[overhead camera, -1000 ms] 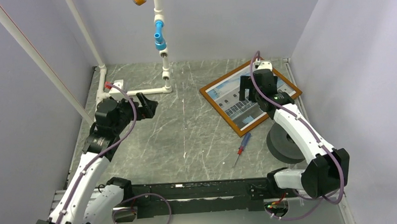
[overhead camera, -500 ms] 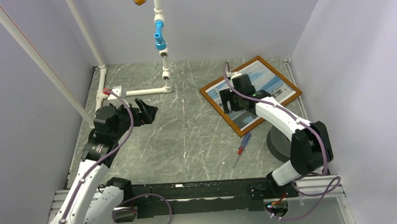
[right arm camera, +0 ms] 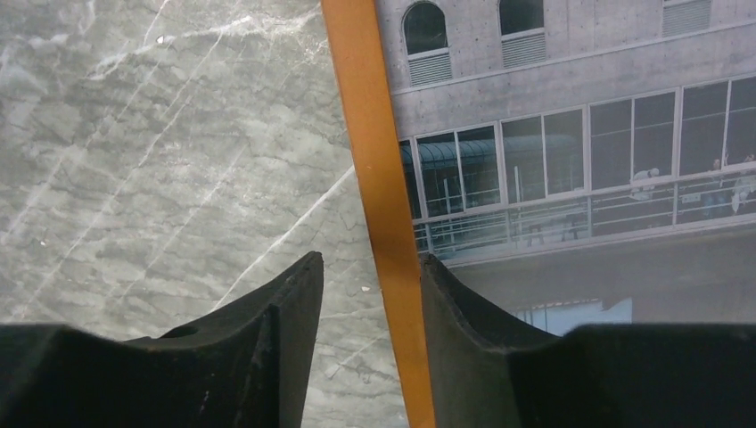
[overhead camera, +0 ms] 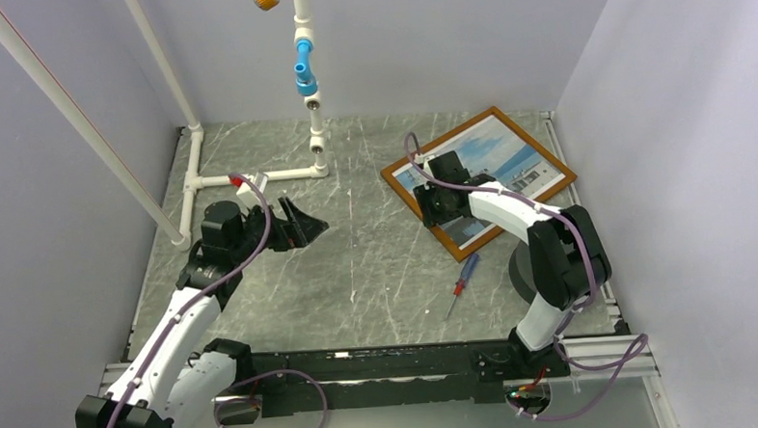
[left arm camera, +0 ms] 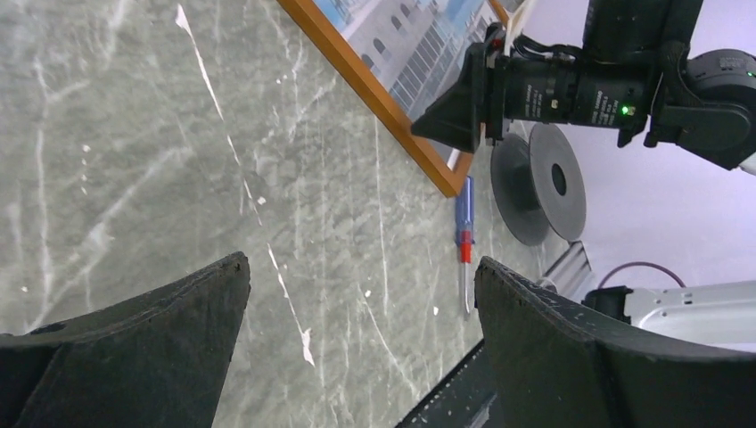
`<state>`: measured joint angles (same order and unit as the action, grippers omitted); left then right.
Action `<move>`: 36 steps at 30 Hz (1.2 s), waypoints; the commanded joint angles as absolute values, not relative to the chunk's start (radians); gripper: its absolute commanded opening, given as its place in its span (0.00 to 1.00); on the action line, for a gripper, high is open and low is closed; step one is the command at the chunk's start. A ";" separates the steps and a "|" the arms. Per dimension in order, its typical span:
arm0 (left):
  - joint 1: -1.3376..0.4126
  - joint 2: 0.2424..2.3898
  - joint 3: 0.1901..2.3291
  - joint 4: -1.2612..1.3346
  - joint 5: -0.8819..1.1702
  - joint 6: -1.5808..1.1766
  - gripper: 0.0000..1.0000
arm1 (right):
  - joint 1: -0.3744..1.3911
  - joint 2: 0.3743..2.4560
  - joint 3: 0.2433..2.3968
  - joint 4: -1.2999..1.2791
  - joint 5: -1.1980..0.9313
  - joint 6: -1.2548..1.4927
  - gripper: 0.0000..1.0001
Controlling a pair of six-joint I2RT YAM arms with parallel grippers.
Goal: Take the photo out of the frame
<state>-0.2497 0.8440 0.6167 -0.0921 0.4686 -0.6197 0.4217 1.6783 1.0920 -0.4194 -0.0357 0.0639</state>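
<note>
The frame [overhead camera: 458,128], thin and reddish-brown, lies flat at the back right of the table with the photo [overhead camera: 513,155] of a pale building under blue sky in it. My right gripper [overhead camera: 429,210] is down at the frame's near-left border. In the right wrist view its jaws [right arm camera: 372,260] straddle that orange rail [right arm camera: 370,134]. The inner finger rests against the rail over the photo [right arm camera: 571,107], while a strip of table shows between the outer finger and the rail. My left gripper [overhead camera: 308,227] hovers wide open over the table's left-middle, holding nothing [left arm camera: 361,263].
A blue and red screwdriver [overhead camera: 463,280] lies just in front of the frame, beside a grey spool [overhead camera: 537,275]. A white pipe structure [overhead camera: 258,176] runs along the back left, with an upright pipe and blue fitting [overhead camera: 306,72]. Walls close in on three sides.
My right gripper slid from over the photo's middle to the frame's near-left border, and its jaws narrowed around the rail. My left arm swung right, toward the table's middle.
</note>
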 commanded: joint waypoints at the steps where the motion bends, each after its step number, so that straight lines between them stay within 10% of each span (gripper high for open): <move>1: -0.257 0.861 0.607 -0.008 0.552 -0.667 0.99 | 0.432 1.712 1.102 -0.380 -0.035 0.031 0.43; 20: -0.332 0.906 0.579 0.044 0.536 -0.718 0.99 | 0.510 1.763 1.071 -0.321 0.166 0.009 0.33; 36: -0.347 0.881 0.568 -0.009 0.489 -0.792 0.99 | 0.596 1.789 1.222 -0.382 0.243 -0.028 0.00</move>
